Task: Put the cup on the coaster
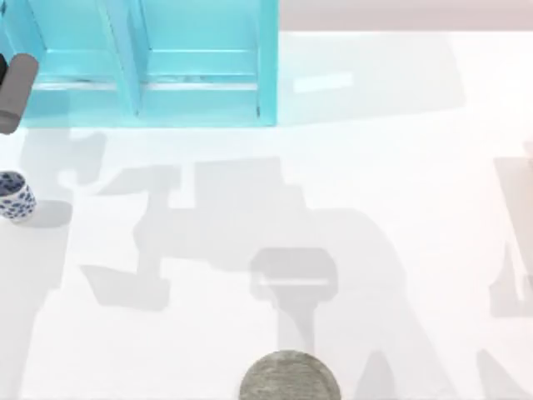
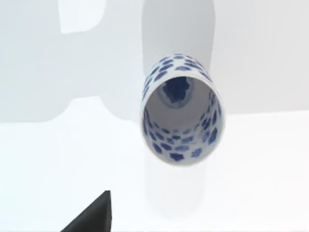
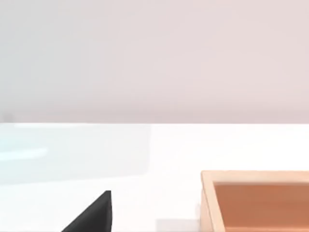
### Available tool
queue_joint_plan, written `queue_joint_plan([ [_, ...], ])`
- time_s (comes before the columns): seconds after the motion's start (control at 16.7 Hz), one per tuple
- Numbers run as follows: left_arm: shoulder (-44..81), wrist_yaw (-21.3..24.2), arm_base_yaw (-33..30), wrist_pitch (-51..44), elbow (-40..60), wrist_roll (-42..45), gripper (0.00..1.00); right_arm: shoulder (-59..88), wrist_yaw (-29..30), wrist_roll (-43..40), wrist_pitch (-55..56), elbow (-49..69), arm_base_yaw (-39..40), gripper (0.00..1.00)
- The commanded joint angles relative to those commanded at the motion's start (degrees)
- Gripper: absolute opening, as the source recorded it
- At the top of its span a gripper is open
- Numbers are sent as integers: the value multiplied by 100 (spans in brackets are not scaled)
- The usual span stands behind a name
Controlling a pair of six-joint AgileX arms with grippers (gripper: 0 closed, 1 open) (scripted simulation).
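The cup (image 1: 15, 196) is standing upright on the white table (image 1: 400, 167) at the far left edge of the top view, well clear of the coaster (image 1: 290, 377), which is lying flat at the bottom edge near the middle. A wide stretch of bare table is separating the two.

In the left wrist view the cup (image 2: 181, 111) is sitting directly under the camera, its open mouth facing the lens, blue floral pattern showing inside and out. A dark fingertip (image 2: 91, 215) of the left gripper is poking into the frame corner, apart from the cup and not touching it. Whether the left gripper's fingers are spread or closed I cannot tell.

A grey cylindrical segment of the left arm (image 1: 17, 92) is hanging at the top view's left edge, above the cup and in front of the blue shelf unit (image 1: 141, 62).

The right wrist view is looking across the table, with a wooden box (image 3: 256, 200) near its corner and one dark fingertip (image 3: 91, 215) at the frame edge; the right gripper's finger spacing I cannot tell.
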Motion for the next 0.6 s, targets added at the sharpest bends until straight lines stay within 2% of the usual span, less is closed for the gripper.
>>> queue_joint_plan([
  [0.3,32,1,-19,238,-228,-19,100,0,0,0,0,0,0,100],
  [0.6,295,2,2,1546,-1193,1,100,0,0,0,0,0,0,100],
])
